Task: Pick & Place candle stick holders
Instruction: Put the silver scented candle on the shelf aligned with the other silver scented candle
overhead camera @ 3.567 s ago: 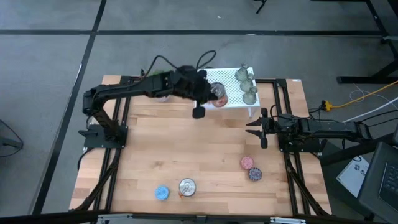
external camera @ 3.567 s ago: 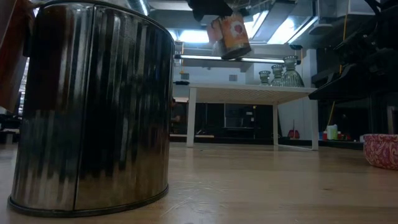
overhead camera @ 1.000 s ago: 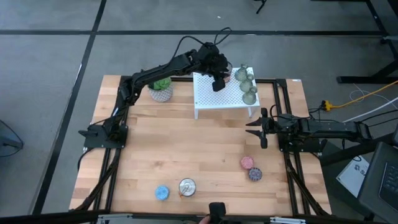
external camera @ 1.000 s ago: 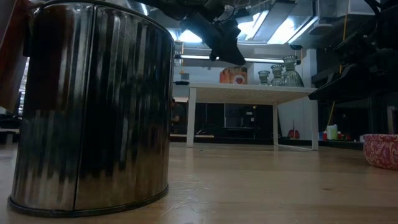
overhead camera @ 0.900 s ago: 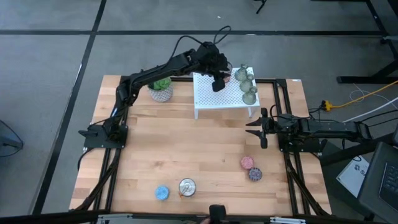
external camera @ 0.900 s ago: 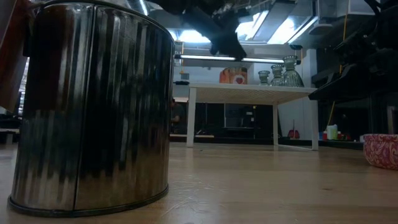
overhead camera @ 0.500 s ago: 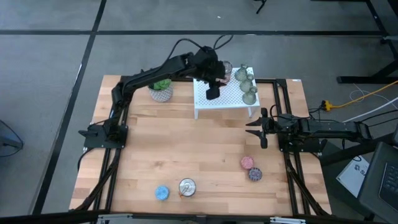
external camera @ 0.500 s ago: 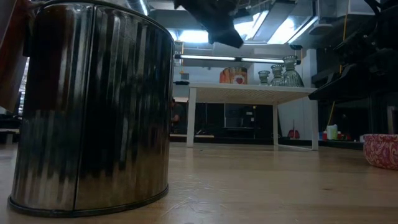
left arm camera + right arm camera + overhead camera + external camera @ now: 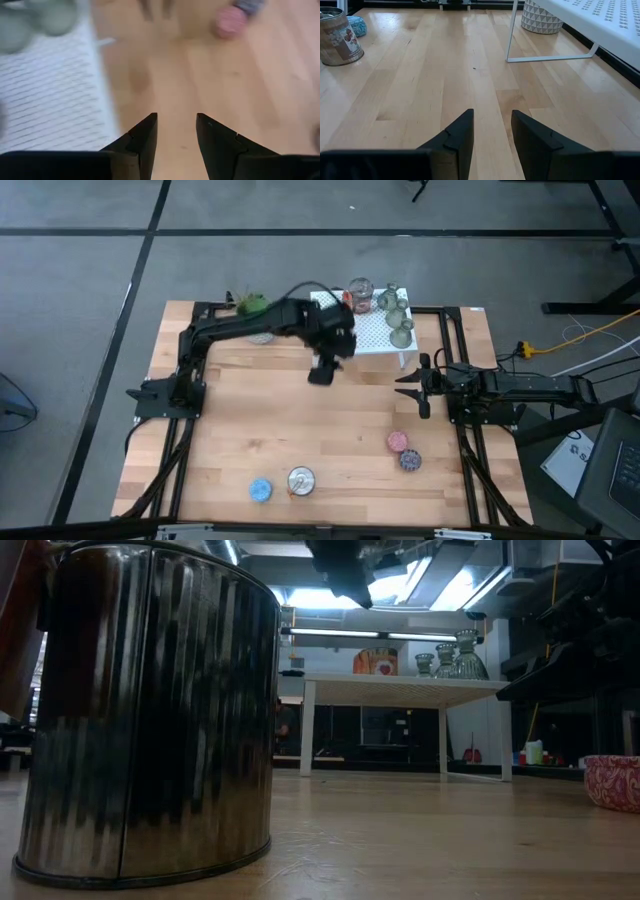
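Note:
Three olive-grey candle stick holders [image 9: 396, 315] stand on their bases in a row on the right end of a white slatted rack [image 9: 375, 338]. They also show in the low view [image 9: 455, 655] and, blurred, in the left wrist view [image 9: 45, 15]. My left gripper [image 9: 321, 372] is open and empty over the bare wood just in front of the rack's near left corner, with its fingers apart in the wrist view [image 9: 176, 125]. My right gripper [image 9: 412, 386] is open and empty, level above the table in front of the rack's near right corner.
A small printed can [image 9: 360, 290] stands at the rack's far edge. A green plant in a white pot [image 9: 255, 310] is left of the rack. A shiny tin [image 9: 301, 480], a blue disc [image 9: 261, 490], a pink disc [image 9: 398, 441] and a purple disc [image 9: 410, 460] lie near the front edge.
My left gripper has drawn back from over the rack's far part, past its near edge, toward the table's near side and a little left. The printed can has been set down on the rack. The holders and my right arm have kept still.

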